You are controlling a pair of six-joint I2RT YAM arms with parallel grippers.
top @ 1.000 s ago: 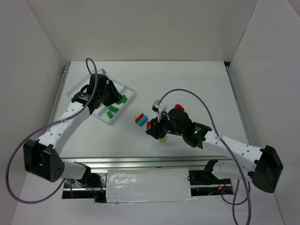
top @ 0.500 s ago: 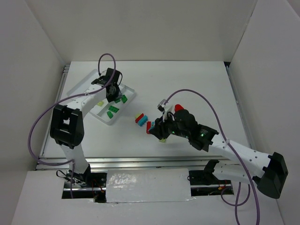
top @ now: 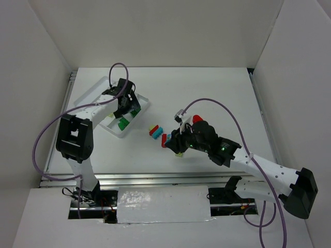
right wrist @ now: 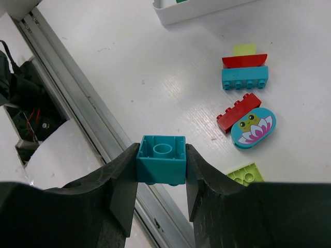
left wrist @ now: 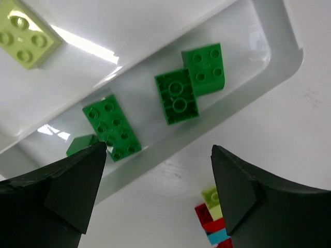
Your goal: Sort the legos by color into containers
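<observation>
Fingers of the left gripper (left wrist: 158, 155): were spread wide and empty, hovering over the white tray (left wrist: 292, 46).
Fingers of the right gripper (right wrist: 161, 168): were clamped on a teal square brick (right wrist: 161, 155), well apart from the tray.
Tray's outer compartment (left wrist: 248, 36): held green bricks (left wrist: 178, 95).
Next compartment inward: held one pale yellow brick (left wrist: 26, 33).
Table (right wrist: 129, 77) near the tray: carried loose bricks (right wrist: 245, 77) in red, teal and lime.

Open white surface (top: 222, 88) extends beyond and to the right of both arms. Obstacles: a shallow white plastic tray (top: 89, 97) at left, its edge compartment holding green studded bricks (left wrist: 178, 95); loose red, teal and yellow bricks (top: 154, 131) clustered between the tray and the right arm (top: 258, 164).
</observation>
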